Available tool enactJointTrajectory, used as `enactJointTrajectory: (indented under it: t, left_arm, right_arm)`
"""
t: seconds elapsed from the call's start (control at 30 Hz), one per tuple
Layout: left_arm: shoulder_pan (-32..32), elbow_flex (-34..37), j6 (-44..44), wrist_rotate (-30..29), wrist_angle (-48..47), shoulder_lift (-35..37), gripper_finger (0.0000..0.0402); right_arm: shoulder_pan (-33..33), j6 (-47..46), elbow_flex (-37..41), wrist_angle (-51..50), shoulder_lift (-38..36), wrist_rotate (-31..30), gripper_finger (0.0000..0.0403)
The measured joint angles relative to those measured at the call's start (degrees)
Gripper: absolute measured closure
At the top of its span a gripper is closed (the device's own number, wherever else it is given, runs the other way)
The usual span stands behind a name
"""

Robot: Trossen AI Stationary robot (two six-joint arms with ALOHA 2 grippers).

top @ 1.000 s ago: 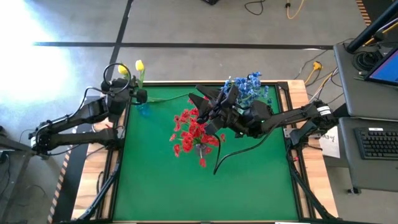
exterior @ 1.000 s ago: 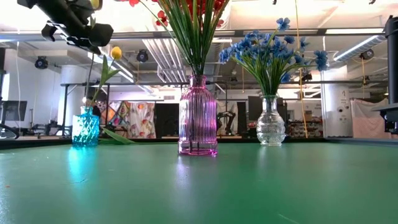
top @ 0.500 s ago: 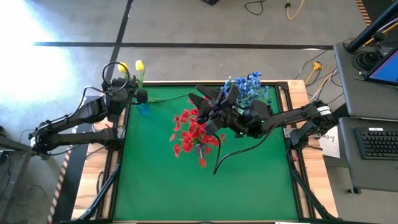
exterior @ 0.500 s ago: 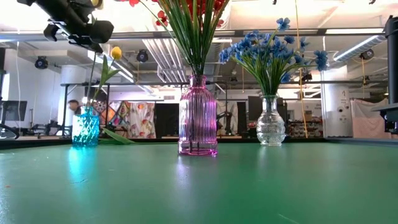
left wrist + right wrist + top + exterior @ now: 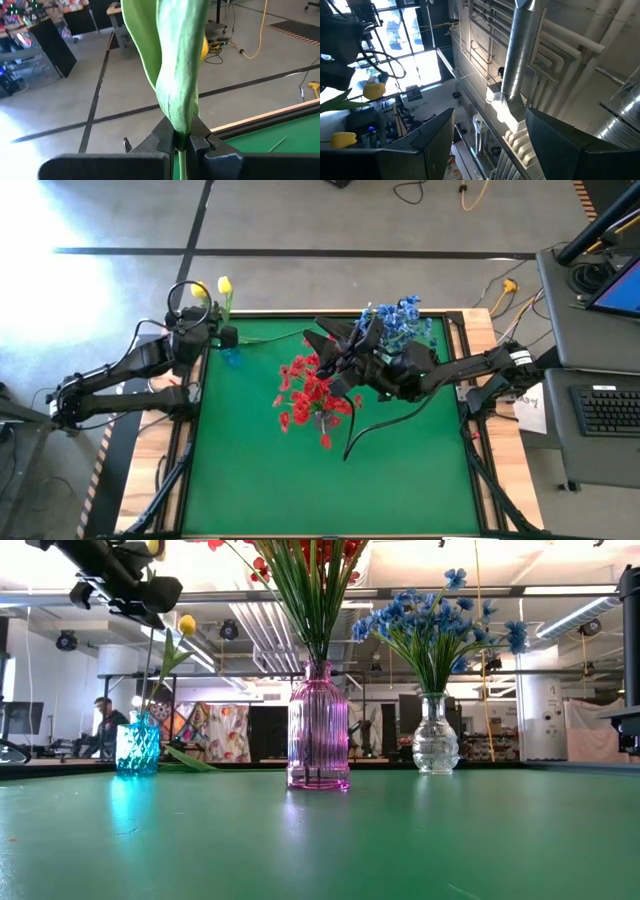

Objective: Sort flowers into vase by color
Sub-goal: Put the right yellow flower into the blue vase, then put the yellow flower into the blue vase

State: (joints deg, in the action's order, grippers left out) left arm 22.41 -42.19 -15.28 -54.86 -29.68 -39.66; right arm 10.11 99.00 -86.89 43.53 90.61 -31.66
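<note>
My left gripper (image 5: 207,330) hovers over the blue vase (image 5: 138,745) at the table's far left corner, shut on a yellow tulip sprig whose bud (image 5: 198,288) stands above it. A second yellow bud (image 5: 187,625) stands in that vase by its stem. Red blossoms (image 5: 310,395) fill the pink vase (image 5: 318,730) at mid table. Blue blossoms (image 5: 400,318) fill the clear vase (image 5: 437,735) at the far right. My right gripper (image 5: 335,345) hangs open and empty above the red blossoms, pointing up at the ceiling (image 5: 485,145). My left gripper pinches the yellow tulip's green stem (image 5: 181,142) between its two fingers, just below where the broad leaf (image 5: 175,60) wraps it. The fingers lie across the stem, roughly level, coming from the table's left. The sprig stands upright, and its thin stem (image 5: 149,670) runs down toward the blue vase's mouth.
The green table's near half (image 5: 330,490) holds nothing. A black cable (image 5: 375,420) trails below the right arm. A desk with a keyboard (image 5: 610,410) stands right of the table. A person (image 5: 103,725) shows far off in the room behind.
</note>
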Motion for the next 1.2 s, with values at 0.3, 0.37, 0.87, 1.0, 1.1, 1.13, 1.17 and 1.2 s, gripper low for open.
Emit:
enactJointTrajectory:
  t: [0.3,0.37,0.87,1.0,1.1,1.13,1.17,1.2]
  left_arm:
    - [0.0,0.9,-8.4,-0.2,-4.3,0.0,0.0401]
    - [0.0,1.5,-10.4,-0.2,-4.3,0.0,0.0401]
    - [0.0,2.4,-13.8,-0.1,-5.1,0.0,0.0276]
    - [0.0,2.3,-13.8,0.3,-5.4,0.0,0.0234]
    - [0.0,1.2,-13.0,2.1,-5.9,0.0,0.0209]
    - [-0.1,0.7,-12.2,2.6,-6.2,0.0,0.0203]
    - [-0.1,0.2,-11.3,2.9,-6.5,0.0,0.0197]
    - [-0.1,-0.5,-10.7,3.0,-6.9,0.0,0.0192]
  right_arm:
    - [0.0,0.0,0.0,0.0,0.0,0.0,0.0165]
    - [0.0,0.0,0.0,0.0,0.0,0.0,0.0165]
    - [0.0,0.0,0.0,0.0,0.0,0.0,0.0165]
    - [0.0,0.0,0.0,0.0,0.0,-0.8,0.0165]
    - [0.0,-0.1,0.0,0.0,0.0,-2.8,0.0165]
    - [0.0,-0.4,0.0,0.0,0.0,-3.6,0.0165]
    - [0.0,-0.9,0.0,0.1,0.0,-4.4,0.0165]
    - [0.0,-2.0,0.0,0.1,0.0,-4.9,0.0165]
